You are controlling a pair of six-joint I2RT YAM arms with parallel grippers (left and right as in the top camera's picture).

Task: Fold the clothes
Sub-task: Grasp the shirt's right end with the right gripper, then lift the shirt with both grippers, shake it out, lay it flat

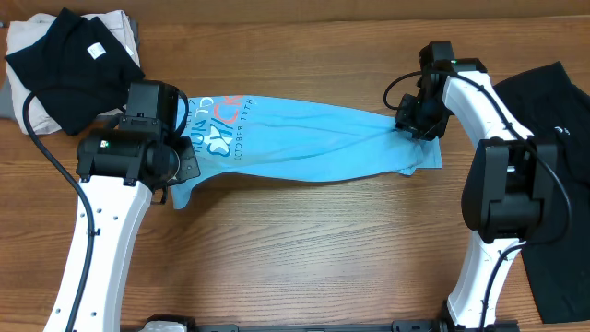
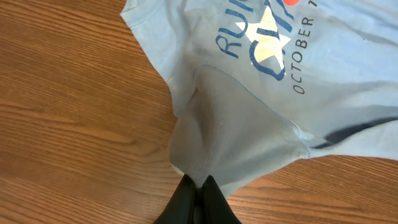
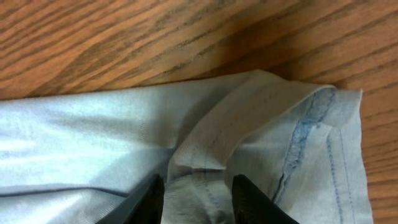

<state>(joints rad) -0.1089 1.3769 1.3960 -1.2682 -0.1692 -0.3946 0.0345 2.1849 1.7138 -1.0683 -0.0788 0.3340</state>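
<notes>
The clothes, a light blue T-shirt [image 1: 304, 138] with white and red print, lie stretched sideways across the middle of the table. My left gripper [image 1: 178, 184] is at the shirt's left end. In the left wrist view it [image 2: 198, 182] is shut on a bunched grey-blue fold of the shirt [image 2: 236, 130]. My right gripper [image 1: 412, 123] is at the shirt's right end. In the right wrist view it [image 3: 198, 186] is open, its fingers [image 3: 148, 200] standing either side of a raised fold of the stitched hem [image 3: 249, 124].
A black garment [image 1: 69, 65] lies on a beige cloth [image 1: 115, 23] at the back left corner. Another black garment [image 1: 553, 212] lies along the right edge, beside the right arm. Bare wood [image 1: 304, 249] runs along the front.
</notes>
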